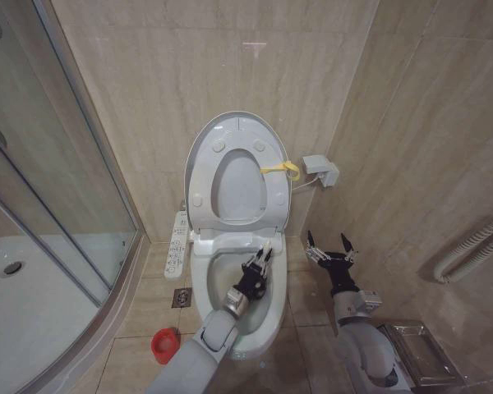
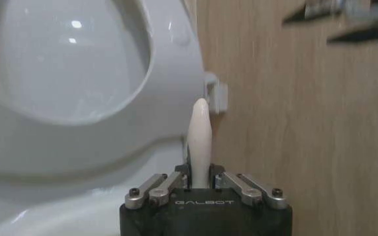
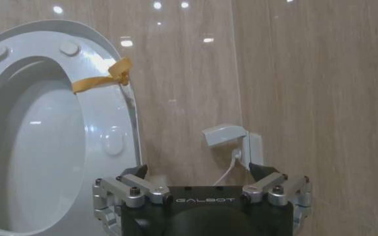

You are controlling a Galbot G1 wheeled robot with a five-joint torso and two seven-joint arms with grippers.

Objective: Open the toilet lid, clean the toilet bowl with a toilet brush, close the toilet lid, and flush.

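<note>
The toilet lid (image 1: 238,190) stands raised against the wall, with the ring seat (image 1: 204,168) folded up in front of it and a yellow strap (image 1: 281,170) at its right edge. Below them the toilet bowl (image 1: 207,267) lies uncovered. My left gripper (image 1: 260,261) hovers over the bowl's right side, shut on the slim white handle of the toilet brush (image 2: 199,140); the brush head is hidden. The red holder (image 1: 163,345) sits on the floor left of the bowl. My right gripper (image 1: 330,250) hangs open and holds nothing, right of the toilet. In the right wrist view it (image 3: 199,172) faces the wall box.
A glass shower enclosure with a white tray (image 1: 33,304) fills the left. A long button panel (image 1: 177,244) runs beside the bowl, with a floor drain (image 1: 181,297) below it. A wall box (image 1: 321,169) with a cable sits right of the lid. A metal holder (image 1: 419,353) stands low right.
</note>
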